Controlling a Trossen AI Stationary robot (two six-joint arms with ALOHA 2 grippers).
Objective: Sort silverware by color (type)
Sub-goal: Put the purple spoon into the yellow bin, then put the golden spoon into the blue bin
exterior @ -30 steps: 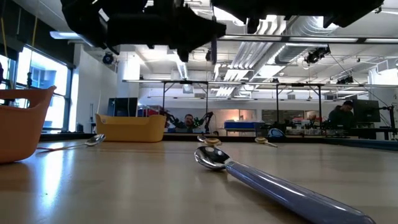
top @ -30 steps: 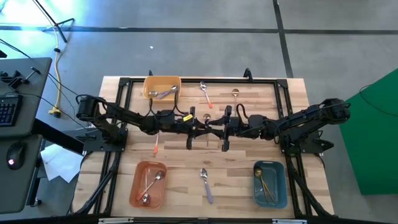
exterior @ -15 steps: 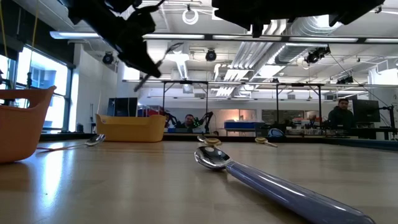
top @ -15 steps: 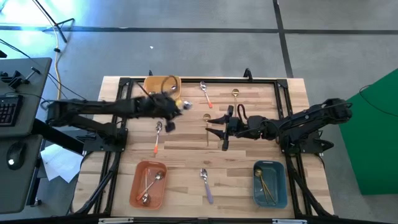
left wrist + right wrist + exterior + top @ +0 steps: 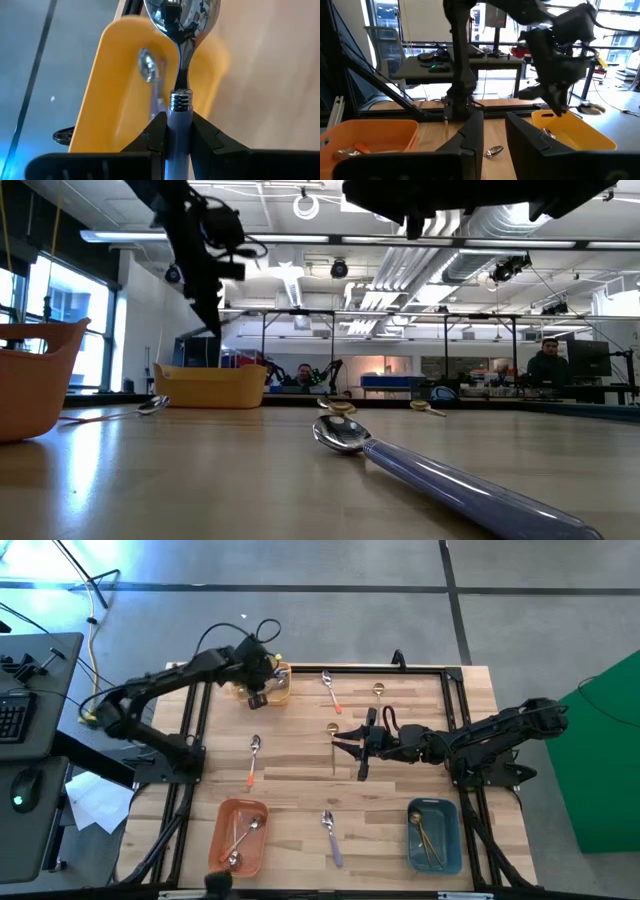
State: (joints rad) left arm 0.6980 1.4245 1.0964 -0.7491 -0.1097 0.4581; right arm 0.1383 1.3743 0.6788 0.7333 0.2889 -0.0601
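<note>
- Left gripper (image 5: pixel 179 131) hangs over the yellow bin (image 5: pixel 275 683) at the table's far edge, toward the far-left corner, clamped on a lavender-handled spoon (image 5: pixel 181 60). Its fingers pinch the handle just below the ribbed collar, bowl pointing outward.
- Two spoons already lie in the yellow bin (image 5: pixel 150 70). Release looks like the step in hand.
- Risk: the held bowl sits over the bin's inner wall, not its middle. Letting go here could bounce the spoon off the rim onto the table or off the far edge.
- Risk: the grip is narrow on a smooth handle, so the spoon could pivot or slip early.
- Right gripper (image 5: pixel 341 741) hovers mid-table with its fingers apart, beside a gold spoon (image 5: pixel 333 734). If both arms reach for the centre at once, they may clash.
- Loose on the table: an orange-handled spoon (image 5: pixel 251 762) toward the left edge, another (image 5: pixel 331 690) and a gold one (image 5: pixel 379 694) near the far edge, and a lavender one (image 5: pixel 330 836) near the front edge.
- The orange bin (image 5: pixel 238 836) at front left and the blue bin (image 5: pixel 434 835) at front right each hold spoons.
</note>
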